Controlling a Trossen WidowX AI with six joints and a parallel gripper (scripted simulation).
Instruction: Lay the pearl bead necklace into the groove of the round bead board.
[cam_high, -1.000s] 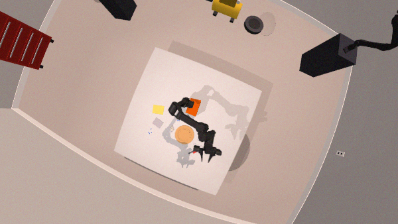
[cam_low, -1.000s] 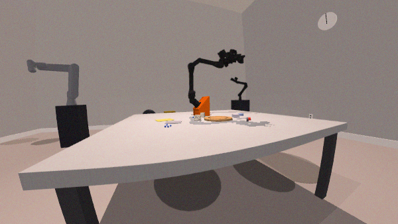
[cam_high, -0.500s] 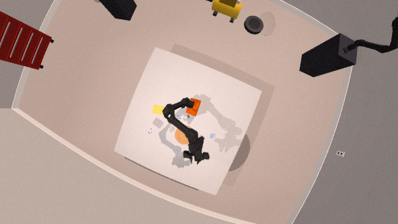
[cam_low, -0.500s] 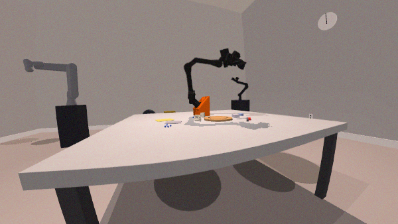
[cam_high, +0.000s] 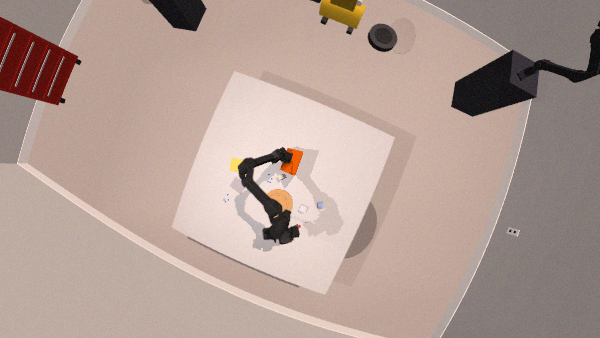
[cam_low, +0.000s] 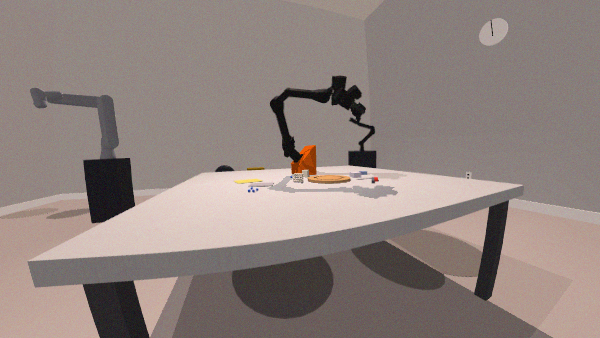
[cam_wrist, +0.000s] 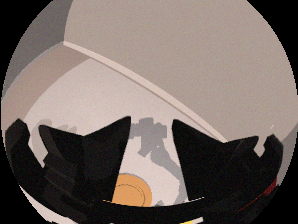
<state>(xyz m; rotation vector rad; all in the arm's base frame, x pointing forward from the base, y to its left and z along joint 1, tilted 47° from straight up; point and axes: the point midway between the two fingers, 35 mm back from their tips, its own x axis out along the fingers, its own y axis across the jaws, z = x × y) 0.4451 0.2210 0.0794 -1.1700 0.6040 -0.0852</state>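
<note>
From the top view, I have the jaws (cam_high: 282, 235) (cam_low: 358, 114) above the table (cam_high: 300, 120) (cam_low: 250, 215) (cam_wrist: 95, 95), on the side of its lower edge in that view. The round bead board (cam_high: 284, 201) (cam_low: 329, 179) (cam_wrist: 143, 189) lies partly under my arm (cam_high: 259, 194) (cam_low: 306, 93), between the jaws and the orange mount (cam_high: 296, 159) (cam_low: 311, 159). A faint thin line shows beside the board, near the white block (cam_high: 303, 208) (cam_low: 355, 175), but I can't tell whether that is the pearl necklace.

In the exterior view, my arm arches over the board and the jaws hang well clear of the table. The board lies flat, with the red-tipped item (cam_high: 299, 227) (cam_low: 375, 179) on the side toward the table's right corner. I can't place the necklace for certain here either.

Through the wrist view, I see the jaws part-way spread with nothing pinched; the board shows low in the gap, its groove a thin curved line, and I can make out no pearls on the part I see
</note>
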